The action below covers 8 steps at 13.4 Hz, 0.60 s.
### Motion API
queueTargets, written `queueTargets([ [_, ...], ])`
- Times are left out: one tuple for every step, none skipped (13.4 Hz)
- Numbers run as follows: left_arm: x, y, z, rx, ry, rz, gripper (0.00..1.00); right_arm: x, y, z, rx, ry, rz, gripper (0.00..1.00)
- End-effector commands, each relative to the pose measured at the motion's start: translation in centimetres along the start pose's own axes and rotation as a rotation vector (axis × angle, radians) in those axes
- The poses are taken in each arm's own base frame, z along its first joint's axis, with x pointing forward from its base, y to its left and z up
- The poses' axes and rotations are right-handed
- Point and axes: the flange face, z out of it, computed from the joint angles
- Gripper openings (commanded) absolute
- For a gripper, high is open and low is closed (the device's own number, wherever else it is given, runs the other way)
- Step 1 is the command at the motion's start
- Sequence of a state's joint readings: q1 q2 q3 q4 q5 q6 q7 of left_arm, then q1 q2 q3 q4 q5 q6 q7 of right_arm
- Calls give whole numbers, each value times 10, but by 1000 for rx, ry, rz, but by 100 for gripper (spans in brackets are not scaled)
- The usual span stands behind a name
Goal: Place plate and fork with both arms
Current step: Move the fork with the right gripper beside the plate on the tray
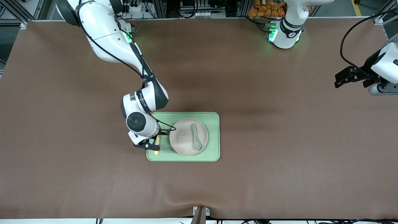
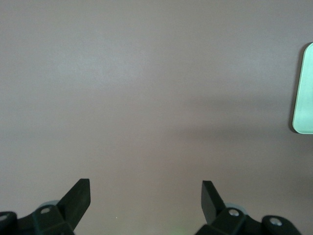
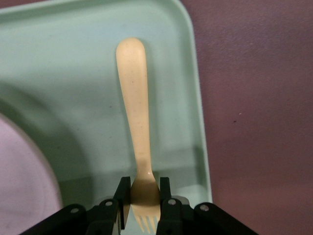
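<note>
Right claw (image 3: pixel 145 203) clamped on the fork (image 3: pixel 135 117) neck, over the tray (image 1: pixel 214 137) edge beside the plate (image 1: pixel 183 138). Fork looks light, stiff, slick plastic; neck grip suits. Left claw (image 2: pixel 145 198) apart, waiting over bare tabletop (image 1: pixel 279 124).

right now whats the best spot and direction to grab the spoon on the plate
Grip the spoon at its narrow handle, coming straight down from above. It lies flat on the plate on the tray, so the slim handle probably fits between fingers better than the wide bowl. The right gripper is shut on the fork beside the plate; the left gripper, open over bare table, is free.
</note>
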<state>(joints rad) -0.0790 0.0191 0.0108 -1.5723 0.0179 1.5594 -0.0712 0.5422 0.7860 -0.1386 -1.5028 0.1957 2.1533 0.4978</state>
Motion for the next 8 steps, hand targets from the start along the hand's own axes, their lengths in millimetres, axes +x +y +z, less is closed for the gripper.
queueTargets([
  [-1,1,-2,-13,-9,-12,100,-3,9,1,38,-29,11,5],
  [-1,1,-2,-13,-9,-12,100,-4,9,3,36,-33,13,23],
  [-1,1,-2,-13,-9,-12,100,-6,8,4,34,-36,10,54],
  [-1,1,-2,-13,-9,-11,100,-6,8,2,35,-35,10,92],
  [-1,1,-2,-13,-9,-11,100,-6,7,-2,38,-33,9,100],
  [-1,1,-3,-13,-7,-11,100,-5,8,-10,43,-27,1,100],
  [-1,1,-2,-13,-9,-11,100,-3,10,-25,55,-11,-28,100],
  [-1,1,-3,-13,-7,-11,100,2,23,-39,59,-17,-47,100],
])
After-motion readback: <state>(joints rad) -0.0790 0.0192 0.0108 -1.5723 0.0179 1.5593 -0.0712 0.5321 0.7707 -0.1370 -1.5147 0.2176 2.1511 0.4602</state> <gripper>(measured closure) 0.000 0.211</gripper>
